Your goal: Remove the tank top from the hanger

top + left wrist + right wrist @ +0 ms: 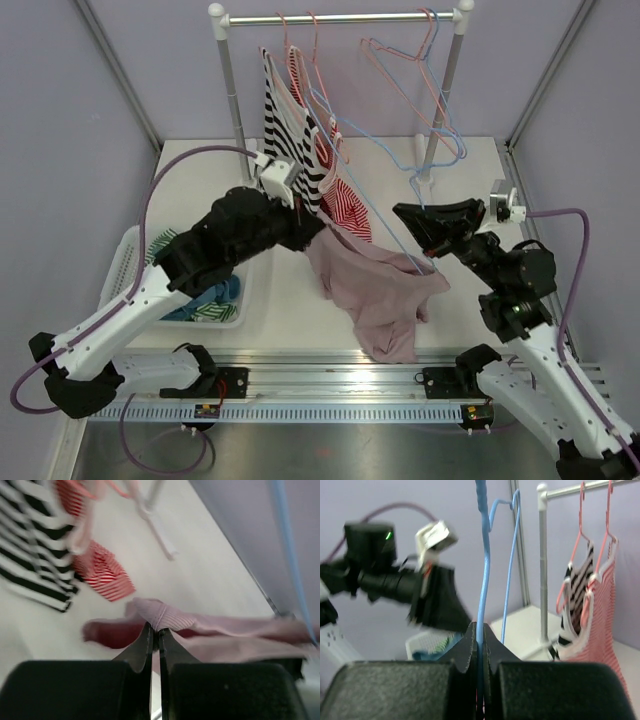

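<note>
**Status: basket contents and tank top position**

**Container.** A white perforated plastic basket [126, 265] stands on the left near part of the white desk [200, 180], partly hidden under the left arm. It holds a heap of crumpled green, blue and striped clothes [215, 302]. The pieces cannot be told apart.

**Task item.** The pale pink ribbed-fabric tank top [375, 290] hangs in the middle of the scene, spread between the two tools. Its upper edge runs from upper left to lower right. Its lower part sags in loose folds towards the near edge of the desk. Whether a strap is looped on the wire cannot be told.

**Left tool** [154, 630]. The fingers are together, pinching a ribbed fold of the tank top at the tips.

**Right tool** [481, 631]. The fingers are clamped on the wire of the light blue wire hanger [483, 570], just beside the right end of the garment.

**Rack.** On the far metal rail [340, 18], pink hangers carry a black-and-white striped top [285, 140] and, just to its right, a red-and-white striped top [345, 200].
</note>
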`<action>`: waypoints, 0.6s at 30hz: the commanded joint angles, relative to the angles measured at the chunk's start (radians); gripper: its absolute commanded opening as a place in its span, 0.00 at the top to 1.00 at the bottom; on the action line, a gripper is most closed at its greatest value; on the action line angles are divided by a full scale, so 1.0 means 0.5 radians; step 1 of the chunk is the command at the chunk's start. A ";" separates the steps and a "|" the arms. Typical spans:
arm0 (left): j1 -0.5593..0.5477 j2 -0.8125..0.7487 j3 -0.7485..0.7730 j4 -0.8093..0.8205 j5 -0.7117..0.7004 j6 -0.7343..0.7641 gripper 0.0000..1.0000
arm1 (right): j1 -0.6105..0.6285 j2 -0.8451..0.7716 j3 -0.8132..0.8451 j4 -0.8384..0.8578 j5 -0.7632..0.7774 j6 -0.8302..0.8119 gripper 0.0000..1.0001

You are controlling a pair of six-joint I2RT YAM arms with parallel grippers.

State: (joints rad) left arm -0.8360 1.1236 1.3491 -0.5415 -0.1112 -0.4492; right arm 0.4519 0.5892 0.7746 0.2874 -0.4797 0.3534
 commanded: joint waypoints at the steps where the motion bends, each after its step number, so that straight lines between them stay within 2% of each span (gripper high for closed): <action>1: -0.303 -0.121 -0.169 0.233 0.357 0.202 1.00 | 0.011 0.300 -0.052 1.433 0.177 0.391 1.00; 2: -0.346 -0.179 -0.234 0.264 0.382 0.217 1.00 | 0.011 0.370 -0.040 1.714 0.220 0.428 1.00; 4: -0.417 -0.247 -0.442 0.322 0.391 0.211 1.00 | 0.011 0.554 -0.052 2.013 0.403 0.508 1.00; 5: -0.420 -0.286 -0.504 0.380 0.418 0.199 1.00 | 0.014 0.610 -0.088 2.318 0.486 0.526 1.00; 7: -0.420 -0.394 -0.618 0.399 0.349 0.141 1.00 | 0.011 0.733 -0.095 2.486 0.631 0.502 1.00; 9: -0.423 -0.452 -0.667 0.295 0.095 0.086 1.00 | 0.007 0.584 -0.083 2.093 0.619 0.301 1.00; 10: -0.420 -0.453 -0.637 0.140 -0.140 0.058 1.00 | 0.011 0.498 0.005 1.402 0.646 0.102 1.00; 12: -0.420 -0.437 -0.569 -0.057 -0.387 -0.028 1.00 | 0.011 0.314 0.208 0.555 0.829 -0.046 1.00; 13: -0.417 -0.428 -0.542 -0.237 -0.561 -0.055 1.00 | 0.011 0.304 0.409 -0.047 0.900 -0.163 1.00; 14: -0.420 -0.425 -0.499 -0.303 -0.615 -0.068 1.00 | 0.007 0.313 0.481 -0.257 1.041 -0.194 1.00; 18: -0.420 -0.471 -0.480 -0.423 -0.649 -0.065 1.00 | 0.007 0.398 0.662 -0.776 1.165 -0.326 1.00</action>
State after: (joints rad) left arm -1.0462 0.9215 1.0554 -0.6914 -0.3134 -0.4553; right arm 0.4515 0.7586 1.0420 0.2848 -0.0246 0.3073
